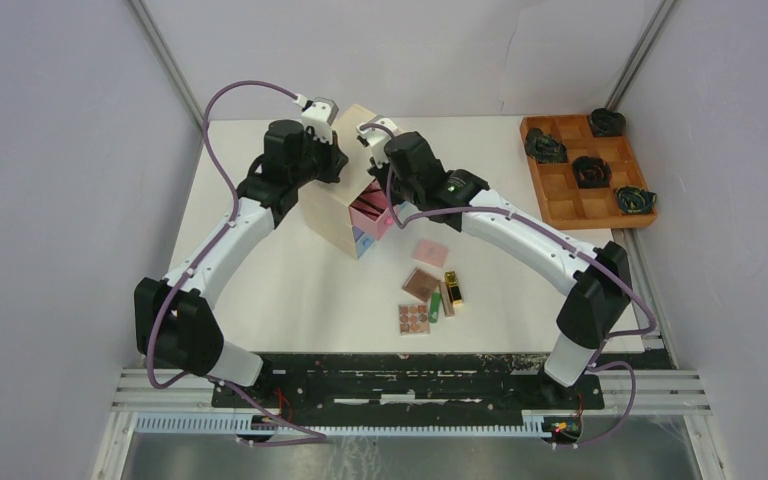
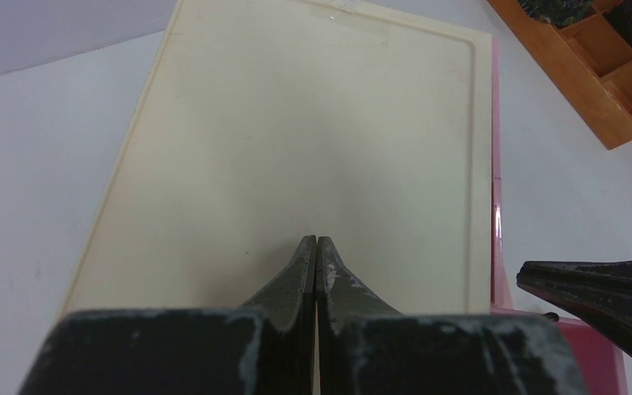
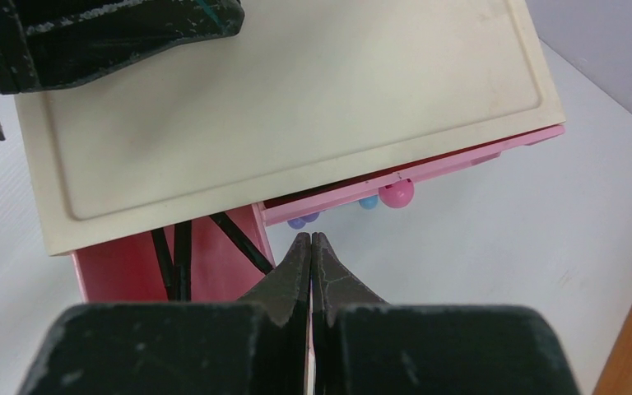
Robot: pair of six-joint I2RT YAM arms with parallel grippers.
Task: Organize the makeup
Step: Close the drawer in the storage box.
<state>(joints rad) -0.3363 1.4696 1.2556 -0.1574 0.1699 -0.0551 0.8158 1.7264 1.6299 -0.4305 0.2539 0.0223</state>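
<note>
Left gripper [image 2: 316,240], clenched empty, hovers over the pale chest [image 2: 296,123]; right gripper [image 3: 310,237], likewise clenched, above its open pink drawer [image 3: 119,276] holding black sticks [image 3: 183,255].

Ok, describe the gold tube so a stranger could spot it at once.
Start at the pale chest at centre; in the top view a little cluster of makeup lies just below and right of it. The gold tube sits at that cluster's right edge, the only shiny gold piece beside brown palettes and a green tube.
</note>
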